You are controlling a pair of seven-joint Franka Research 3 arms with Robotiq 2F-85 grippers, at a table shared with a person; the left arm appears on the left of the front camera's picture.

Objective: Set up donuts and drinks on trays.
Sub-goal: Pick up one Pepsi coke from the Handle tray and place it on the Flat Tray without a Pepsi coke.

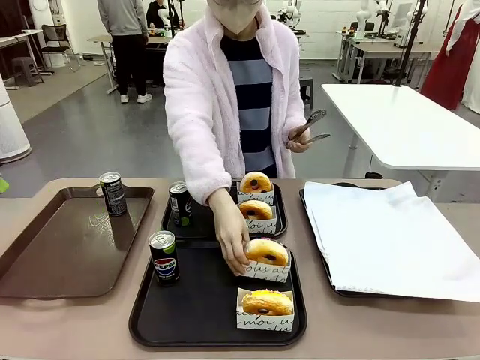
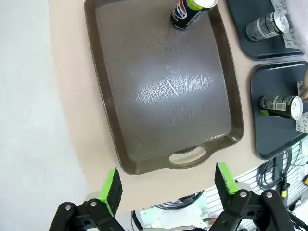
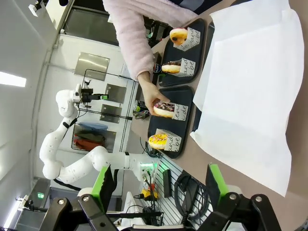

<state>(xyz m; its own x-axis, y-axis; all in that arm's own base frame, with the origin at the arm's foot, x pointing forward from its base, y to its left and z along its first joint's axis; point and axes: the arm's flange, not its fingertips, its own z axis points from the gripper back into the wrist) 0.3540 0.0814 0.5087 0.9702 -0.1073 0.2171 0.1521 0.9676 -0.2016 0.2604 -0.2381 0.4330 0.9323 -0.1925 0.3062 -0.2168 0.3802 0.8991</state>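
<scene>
Looking near to far in the front view: lower centre, near black tray (image 1: 150,319) carrying a yellow-iced donut (image 1: 267,302) in its paper sleeve at the lower right, a glazed donut (image 1: 267,252) just behind it with the person's hand (image 1: 234,251) on it, and a Pepsi can (image 1: 163,257) upright at the tray's upper left. Behind that, centre frame, far black tray (image 1: 196,225) with two more donuts (image 1: 256,196) stacked toward the right and a second can (image 1: 180,204) at its left. Left of frame, brown tray (image 1: 67,247) with a third can (image 1: 113,193) standing at its far edge. Right of frame, paper-lined tray (image 1: 390,236), bare. Tongs (image 1: 310,129) held up in the person's other hand, upper right of centre.

Left jaws (image 2: 168,185) released and spread wide, hanging over the near rim of the brown tray, bottom of the left wrist view. Right jaws (image 3: 159,185) also spread, gripping nothing, bottom of the right wrist view.

Risk-wise: probably one can left to move off the brown tray. Slim and tall, so an off-centre pinch could tip it. Reaching toward the black trays now could also bump that hand or knock a sleeved donut.
</scene>
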